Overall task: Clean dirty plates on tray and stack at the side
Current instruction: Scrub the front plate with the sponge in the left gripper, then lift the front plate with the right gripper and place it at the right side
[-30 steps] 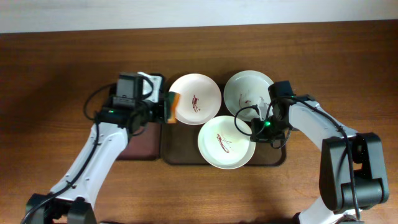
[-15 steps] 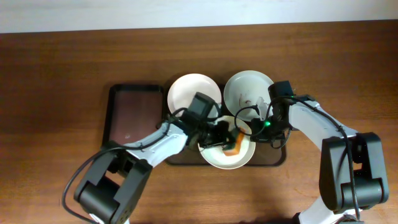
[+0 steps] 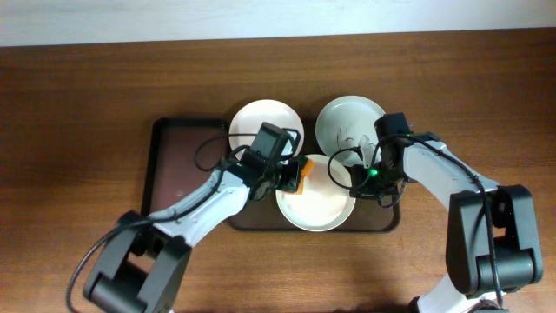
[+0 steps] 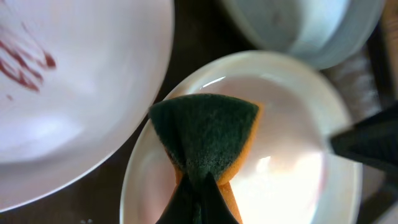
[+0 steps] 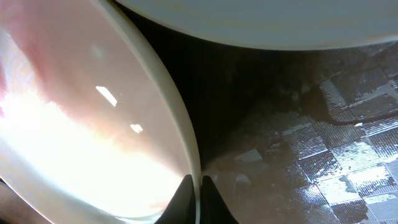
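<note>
Three white plates sit on the dark brown tray (image 3: pixel 246 215). The front plate (image 3: pixel 317 207) looks free of streaks. My left gripper (image 3: pixel 283 173) is shut on a green and orange sponge (image 3: pixel 297 175) and holds it at this plate's back left rim; in the left wrist view the sponge (image 4: pixel 206 132) is over the plate (image 4: pixel 286 180). My right gripper (image 3: pixel 366 179) is shut on the front plate's right rim (image 5: pixel 190 163). The back left plate (image 4: pixel 68 106) has red streaks. The back right plate (image 3: pixel 347 123) has faint streaks.
A narrower black-rimmed tray (image 3: pixel 178 169) lies left of the brown tray, partly under my left arm. Bare wooden table (image 3: pixel 78 113) surrounds both trays. The wet tray floor (image 5: pixel 311 130) shows right of the held rim.
My left arm swung from the narrow tray to the front plate with the sponge, then drew back to its back left rim. The front plate's sauce streaks are gone. The right arm held still.
</note>
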You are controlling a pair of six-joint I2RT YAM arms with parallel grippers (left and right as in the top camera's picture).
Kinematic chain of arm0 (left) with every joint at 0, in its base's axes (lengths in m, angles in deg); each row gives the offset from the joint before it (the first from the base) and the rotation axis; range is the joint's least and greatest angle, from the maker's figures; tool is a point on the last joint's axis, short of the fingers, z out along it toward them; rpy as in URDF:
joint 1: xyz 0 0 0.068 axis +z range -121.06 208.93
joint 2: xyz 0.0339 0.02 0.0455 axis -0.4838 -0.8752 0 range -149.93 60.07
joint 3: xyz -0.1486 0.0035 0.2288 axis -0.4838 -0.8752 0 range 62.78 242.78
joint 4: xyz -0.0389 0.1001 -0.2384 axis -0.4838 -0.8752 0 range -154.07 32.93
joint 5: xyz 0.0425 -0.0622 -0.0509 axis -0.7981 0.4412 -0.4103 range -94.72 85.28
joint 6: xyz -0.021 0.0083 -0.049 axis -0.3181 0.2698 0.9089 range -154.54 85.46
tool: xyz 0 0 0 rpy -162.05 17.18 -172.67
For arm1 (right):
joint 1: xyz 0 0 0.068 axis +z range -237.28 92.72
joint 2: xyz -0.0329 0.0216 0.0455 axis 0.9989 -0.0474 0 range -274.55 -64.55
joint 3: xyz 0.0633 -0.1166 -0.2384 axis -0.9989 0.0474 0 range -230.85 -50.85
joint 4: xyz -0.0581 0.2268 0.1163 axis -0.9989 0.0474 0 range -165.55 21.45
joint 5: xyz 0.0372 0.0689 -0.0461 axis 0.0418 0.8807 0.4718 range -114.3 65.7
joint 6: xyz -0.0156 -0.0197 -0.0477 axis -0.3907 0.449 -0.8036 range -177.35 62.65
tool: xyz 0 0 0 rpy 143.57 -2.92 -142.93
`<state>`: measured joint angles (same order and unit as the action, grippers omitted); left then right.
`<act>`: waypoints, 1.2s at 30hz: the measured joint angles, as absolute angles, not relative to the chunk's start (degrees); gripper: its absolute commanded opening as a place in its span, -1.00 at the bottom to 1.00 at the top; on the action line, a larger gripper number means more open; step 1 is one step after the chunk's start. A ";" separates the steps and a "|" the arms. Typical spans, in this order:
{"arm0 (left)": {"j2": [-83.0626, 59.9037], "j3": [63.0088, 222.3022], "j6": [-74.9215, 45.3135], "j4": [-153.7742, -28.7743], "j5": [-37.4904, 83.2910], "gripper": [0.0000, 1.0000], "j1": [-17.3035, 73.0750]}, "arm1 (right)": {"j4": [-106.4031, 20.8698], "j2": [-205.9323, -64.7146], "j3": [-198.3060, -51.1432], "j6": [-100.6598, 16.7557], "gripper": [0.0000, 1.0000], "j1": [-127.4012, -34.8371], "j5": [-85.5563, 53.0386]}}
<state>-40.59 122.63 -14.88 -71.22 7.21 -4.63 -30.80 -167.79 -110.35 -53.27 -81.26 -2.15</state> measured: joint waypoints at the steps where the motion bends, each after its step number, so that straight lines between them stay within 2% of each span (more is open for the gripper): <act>1: -39.35 122.63 -15.10 -70.94 7.27 -1.00 -4.63 | -30.80 -167.79 -110.35 -53.30 -0.92 -81.28 -2.15; 4: -37.69 122.63 -14.53 -70.81 7.27 -1.00 -7.71 | -30.80 -167.79 -110.35 -53.32 -0.92 -81.28 -2.17; 7: -42.41 122.63 -11.21 -70.74 7.45 -1.00 -11.45 | -30.78 -167.79 -110.35 -53.25 -0.92 -81.28 -2.17; 10: -45.40 122.63 -10.66 -70.56 5.83 -1.00 -11.62 | -30.76 -167.79 -110.35 -53.27 -0.92 -81.28 -2.17; 15: -45.29 124.12 -12.37 -74.41 -3.94 -1.00 -9.74 | -30.60 -167.79 -110.35 -53.25 -0.89 -81.28 -2.17; 16: -44.51 125.06 -13.15 -76.47 -4.95 -1.00 -9.50 | -30.60 -167.79 -110.35 -53.23 -0.74 -81.28 -2.17; 17: -42.82 125.30 -13.63 -78.43 -5.43 -1.00 -9.50 | -30.32 -167.79 -110.35 -53.03 -0.43 -81.28 -2.19; 18: -39.26 125.61 -14.03 -81.49 -5.86 -1.00 -9.22 | -30.14 -167.79 -110.35 -53.43 -0.35 -81.28 -2.15; 19: -38.28 125.65 -14.03 -82.50 -5.93 -1.00 -9.02 | -30.01 -167.79 -110.35 -53.51 -0.42 -81.28 -2.19; 21: -31.59 126.28 -14.22 -90.89 -6.52 -1.00 -3.84 | -29.97 -167.79 -110.35 -53.49 -0.81 -81.28 -2.17; 22: -29.67 126.31 -15.01 -92.47 -6.56 -1.00 0.53 | -29.95 -167.79 -110.35 -53.75 -0.92 -81.28 -2.22; 25: -27.68 126.35 -18.99 -94.48 -7.28 -1.00 12.33 | -30.17 -167.79 -110.35 -53.30 -0.92 -81.17 -2.17; 28: -27.68 125.21 -21.37 -95.39 -7.13 -1.00 18.04 | -30.38 -167.77 -110.44 -53.23 -0.92 -79.64 -2.39; 36: -27.79 120.89 -25.59 -94.96 -7.15 -1.00 19.66 | -23.13 -154.28 -115.56 -53.01 -0.92 -78.59 -18.24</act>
<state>-27.79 120.89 -25.59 -94.96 -7.15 19.66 -23.13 -154.28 -115.56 -53.01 -78.59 -18.24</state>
